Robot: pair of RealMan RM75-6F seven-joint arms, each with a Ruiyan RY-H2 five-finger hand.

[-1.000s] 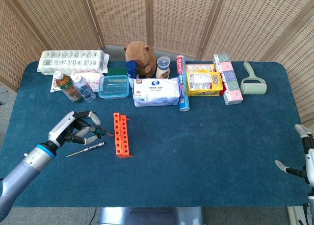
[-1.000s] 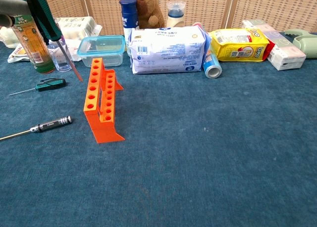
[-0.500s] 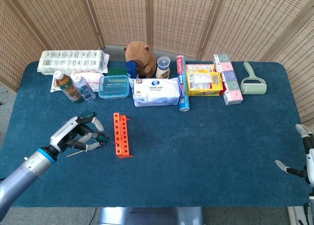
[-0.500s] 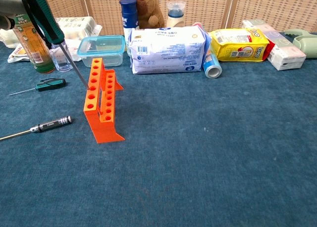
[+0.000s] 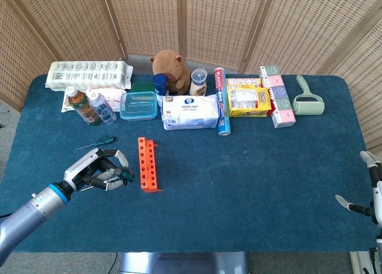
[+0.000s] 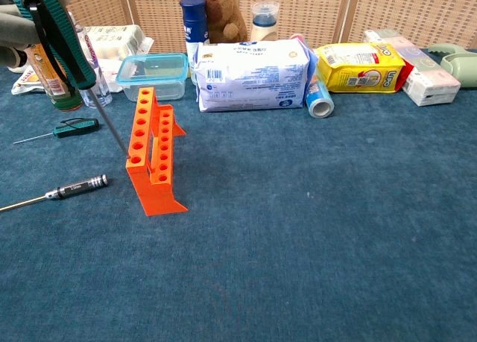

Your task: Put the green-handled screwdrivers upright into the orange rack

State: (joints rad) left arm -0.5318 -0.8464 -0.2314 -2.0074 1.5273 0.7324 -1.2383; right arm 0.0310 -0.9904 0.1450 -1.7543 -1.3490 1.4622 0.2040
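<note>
The left hand (image 5: 98,171) has its fingers (image 5: 114,167) wrapped round a green-handled screwdriver (image 6: 63,40), tilted, its tip at the near end of the orange rack (image 6: 153,152). That slant could jam the shaft or shove the rack along the tabletop (image 6: 313,230). Right hand (image 5: 370,193) looks slack, holding nothing.

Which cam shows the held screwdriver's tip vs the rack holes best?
Chest view. The held screwdriver shows handle and full shaft, slanting down to its tip at the near end of the orange rack. In the head view the left hand hides nearly all of it; only a green bit shows beside the rack.
</note>
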